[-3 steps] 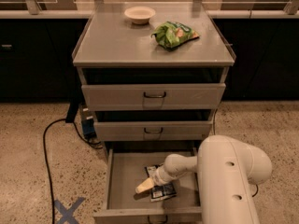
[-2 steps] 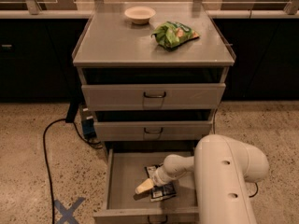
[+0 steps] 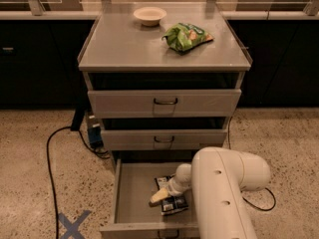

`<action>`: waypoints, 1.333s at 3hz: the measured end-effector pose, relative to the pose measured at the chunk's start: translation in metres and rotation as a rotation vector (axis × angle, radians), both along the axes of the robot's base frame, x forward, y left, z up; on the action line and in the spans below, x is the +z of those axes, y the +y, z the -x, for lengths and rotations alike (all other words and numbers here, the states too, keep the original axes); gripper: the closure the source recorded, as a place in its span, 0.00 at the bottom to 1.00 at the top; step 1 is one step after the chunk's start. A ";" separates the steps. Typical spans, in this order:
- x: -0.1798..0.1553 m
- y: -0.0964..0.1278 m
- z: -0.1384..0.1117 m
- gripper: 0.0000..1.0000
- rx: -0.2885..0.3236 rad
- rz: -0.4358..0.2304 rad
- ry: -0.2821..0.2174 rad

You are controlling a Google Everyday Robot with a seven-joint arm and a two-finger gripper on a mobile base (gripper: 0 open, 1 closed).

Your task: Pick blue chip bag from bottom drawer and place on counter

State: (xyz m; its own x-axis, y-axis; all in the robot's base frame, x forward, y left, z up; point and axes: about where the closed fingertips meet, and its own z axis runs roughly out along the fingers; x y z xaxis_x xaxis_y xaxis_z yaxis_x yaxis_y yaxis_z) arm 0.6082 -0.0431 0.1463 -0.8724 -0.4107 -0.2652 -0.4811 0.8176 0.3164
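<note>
The bottom drawer (image 3: 130, 193) is pulled open at the foot of the grey cabinet. The blue chip bag (image 3: 173, 204), dark with light printed patches, lies flat on its floor toward the right. My gripper (image 3: 158, 197) reaches down into the drawer from the white arm (image 3: 224, 193) and sits over the bag's left part, its pale fingertips at the bag. The arm hides the drawer's right side. The counter (image 3: 124, 44) is the flat grey top of the cabinet.
A green chip bag (image 3: 187, 36) and a small white bowl (image 3: 149, 15) sit on the counter. The two upper drawers (image 3: 164, 103) are partly open. A black cable (image 3: 52, 153) runs over the speckled floor at left, near a blue tape cross (image 3: 72, 224).
The arm has shifted slightly left. The gripper stays at the blue chip bag in the drawer.
</note>
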 end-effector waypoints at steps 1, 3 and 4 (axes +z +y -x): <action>-0.015 -0.016 -0.011 0.00 -0.049 0.020 0.016; -0.027 -0.005 -0.002 0.00 -0.020 0.023 0.047; -0.039 0.014 0.014 0.00 0.031 0.024 0.089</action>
